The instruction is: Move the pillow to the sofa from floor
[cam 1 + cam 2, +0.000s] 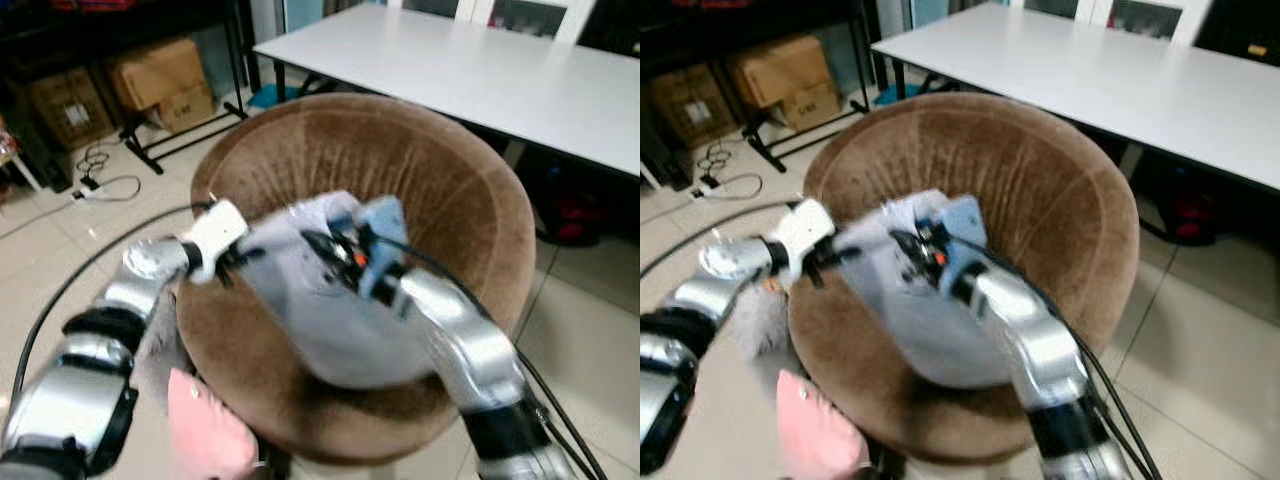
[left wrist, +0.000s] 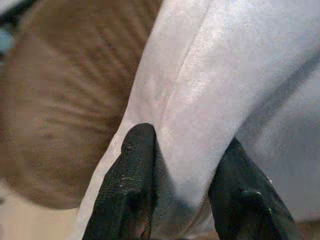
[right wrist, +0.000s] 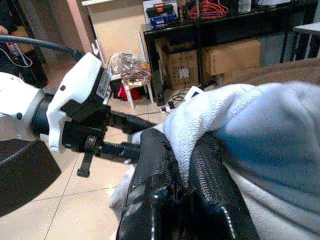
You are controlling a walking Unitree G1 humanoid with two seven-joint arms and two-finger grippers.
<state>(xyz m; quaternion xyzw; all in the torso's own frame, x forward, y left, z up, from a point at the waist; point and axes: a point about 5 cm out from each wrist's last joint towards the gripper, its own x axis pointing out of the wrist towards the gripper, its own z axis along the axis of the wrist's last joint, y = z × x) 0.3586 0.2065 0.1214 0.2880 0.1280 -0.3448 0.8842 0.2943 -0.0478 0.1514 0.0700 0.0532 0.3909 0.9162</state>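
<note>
Both grippers, left (image 2: 182,187) and right (image 3: 187,172), pinch the pillow's (image 1: 335,300) edge above the sofa (image 1: 450,190); soft, light, it sags.

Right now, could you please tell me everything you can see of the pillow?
The pillow is pale grey-white, soft, slightly shiny fabric, rumpled and sagging. It hangs over the round brown sofa's seat, apparently lifted rather than settled. The left gripper pinches one edge between its fingers; the right gripper clamps a bunched corner.
</note>
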